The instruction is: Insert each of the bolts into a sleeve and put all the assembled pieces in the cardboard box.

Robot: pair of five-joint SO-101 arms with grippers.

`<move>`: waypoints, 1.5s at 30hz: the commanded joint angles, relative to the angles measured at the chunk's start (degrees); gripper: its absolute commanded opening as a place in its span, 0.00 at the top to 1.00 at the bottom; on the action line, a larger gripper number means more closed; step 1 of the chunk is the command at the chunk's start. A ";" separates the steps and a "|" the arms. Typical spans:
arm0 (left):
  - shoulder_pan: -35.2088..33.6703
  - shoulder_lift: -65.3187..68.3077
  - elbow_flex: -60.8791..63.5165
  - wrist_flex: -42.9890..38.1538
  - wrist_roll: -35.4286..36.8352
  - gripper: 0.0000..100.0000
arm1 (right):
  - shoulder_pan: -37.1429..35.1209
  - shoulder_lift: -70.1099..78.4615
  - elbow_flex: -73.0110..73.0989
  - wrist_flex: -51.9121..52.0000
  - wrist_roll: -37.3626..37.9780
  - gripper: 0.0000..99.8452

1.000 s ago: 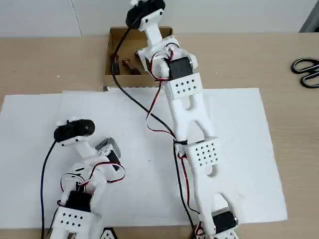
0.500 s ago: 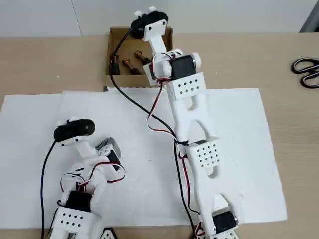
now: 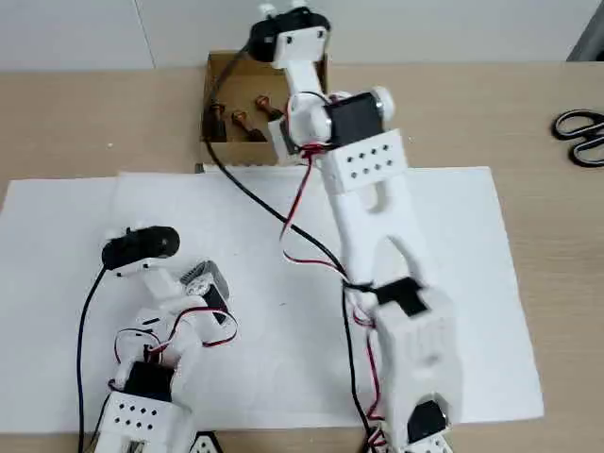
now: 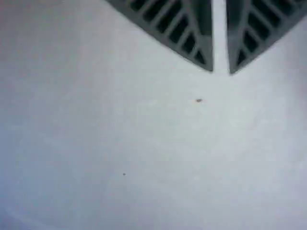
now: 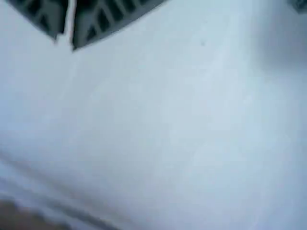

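Three pieces with copper-coloured heads and dark bodies lie side by side in the cardboard box, which sits at the far side of the tabletop; we cannot tell whether each is a bolt seated in a sleeve; the right arm extends from the near edge across the white paper sheet, its wrist over the box's right part; the right gripper has its fingers together, only a hairline slit between them; the left arm sits folded low over the sheet's near left corner; the left gripper hangs just above bare paper, fingers drawn together with a narrow slit; scissors lie at the tabletop's right edge, well apart from the box
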 commanded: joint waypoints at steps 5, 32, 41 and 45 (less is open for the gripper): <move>-2.02 -0.44 1.71 -7.30 -0.09 0.99 | 1.19 -22.73 23.56 -1.36 -5.54 1.00; -4.13 -0.44 0.31 -7.03 -12.40 0.99 | 10.86 -84.35 106.90 -33.54 -8.88 1.00; -3.96 -0.44 0.22 -7.21 -17.76 0.99 | 17.98 -100.44 127.47 -41.89 -6.51 1.00; -4.04 -0.44 0.22 -7.30 -18.73 0.99 | 17.80 -108.53 134.33 -44.97 -3.25 1.00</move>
